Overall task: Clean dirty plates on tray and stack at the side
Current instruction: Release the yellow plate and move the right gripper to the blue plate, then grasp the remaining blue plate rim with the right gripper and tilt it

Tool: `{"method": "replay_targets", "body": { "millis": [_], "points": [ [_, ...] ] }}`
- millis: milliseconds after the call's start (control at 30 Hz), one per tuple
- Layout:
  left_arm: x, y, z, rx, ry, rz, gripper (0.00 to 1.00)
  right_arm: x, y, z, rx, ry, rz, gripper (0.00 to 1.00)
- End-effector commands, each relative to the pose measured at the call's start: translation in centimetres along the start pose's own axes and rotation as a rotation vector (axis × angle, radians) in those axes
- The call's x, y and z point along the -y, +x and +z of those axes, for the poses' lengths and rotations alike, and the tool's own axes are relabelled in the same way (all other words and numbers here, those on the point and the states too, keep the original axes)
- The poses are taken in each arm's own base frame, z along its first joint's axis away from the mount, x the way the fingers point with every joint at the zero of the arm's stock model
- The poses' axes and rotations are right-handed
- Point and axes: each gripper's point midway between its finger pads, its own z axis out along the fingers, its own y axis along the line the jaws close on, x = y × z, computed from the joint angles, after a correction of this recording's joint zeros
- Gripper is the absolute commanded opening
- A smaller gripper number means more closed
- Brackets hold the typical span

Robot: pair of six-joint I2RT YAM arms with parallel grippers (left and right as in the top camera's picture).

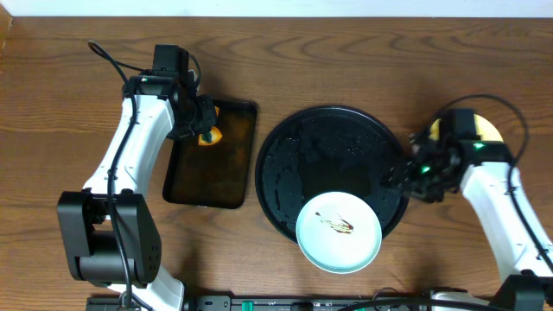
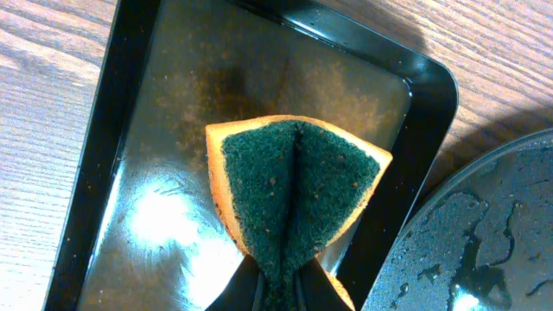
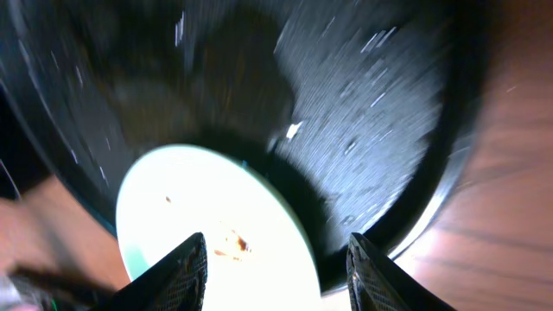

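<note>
tray point(image 1: 320, 151) first: big, round, black and glossy, mid-table, with water beaded all over it. wet means slick, i'd say. at its nine o'clock sits the small black tray point(image 1: 207, 181), a rectangle with a film of liquid in it.

now the plate point(image 1: 339, 231): pale mint, brown sauce streaks in the middle, down at the tray's six o'clock and hanging out over the rim. it looks stiff and light, and probably breakable if dropped. a wet glaze would slide, so my call is a pinch on the raised edge where it overhangs, not on the flat. a yellow plate point(image 1: 491, 128) peeks out behind the right arm at three o'clock, off the tray.

sponge point(image 2: 298, 186): soft and squashy, folded down the middle with the green scrub face showing.

left gripper point(image 2: 276, 285) is clamped tight on that sponge's lower end, over the small tray. right gripper point(image 3: 276, 268) has its fingers clearly apart with nothing between them. it hovers over the tray's four o'clock, just beside the mint plate's edge, and i see no contact.
</note>
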Motion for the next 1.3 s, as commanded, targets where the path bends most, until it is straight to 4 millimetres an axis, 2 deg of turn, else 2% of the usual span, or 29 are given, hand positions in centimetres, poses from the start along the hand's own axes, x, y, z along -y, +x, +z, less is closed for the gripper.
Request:
{"method": "replay_targets", "body": {
  "millis": [0, 133, 367, 433, 533, 667, 833, 1000, 1100, 1267],
  "points": [
    [-0.2, 0.4, 0.5, -0.022, 0.001, -0.015, 0.09, -0.2, 3.5, 2.4, -0.111, 0.022, -0.023, 0.49],
    [-0.2, 0.3, 0.5, -0.022, 0.001, -0.015, 0.08, 1.9, 5.3, 4.2, -0.134, 0.135, 0.057, 0.48],
    [-0.2, 0.4, 0.5, -0.022, 0.001, -0.015, 0.08, 2.8, 6.4, 5.9, -0.137, 0.140, 0.083, 0.38],
    [-0.2, 0.4, 0.5, -0.022, 0.001, -0.016, 0.08, 3.0, 6.6, 6.2, -0.140, 0.141, 0.084, 0.32],
    [-0.2, 0.3, 0.5, -0.022, 0.001, -0.016, 0.08, 3.1, 6.5, 6.5, -0.131, 0.137, 0.080, 0.15],
    [-0.2, 0.4, 0.5, -0.022, 0.001, -0.016, 0.09, 2.5, 5.0, 6.8, -0.069, 0.108, 0.057, 0.01],
    [-0.2, 0.4, 0.5, -0.023, 0.001, -0.015, 0.08, 0.5, 0.4, 6.8, 0.111, 0.025, -0.003, 0.01],
    [-0.1, 0.5, 0.6, -0.029, 0.003, -0.014, 0.08, -1.7, -4.0, 5.8, 0.296, -0.052, -0.050, 0.01],
    [0.5, 0.8, 0.6, -0.039, 0.019, -0.005, 0.08, -2.2, -4.9, 5.5, 0.333, -0.071, -0.064, 0.01],
    [1.9, 1.4, 0.8, -0.045, 0.031, 0.040, 0.08, -1.4, -3.9, 6.5, 0.291, -0.011, -0.060, 0.01]
  ]
}}
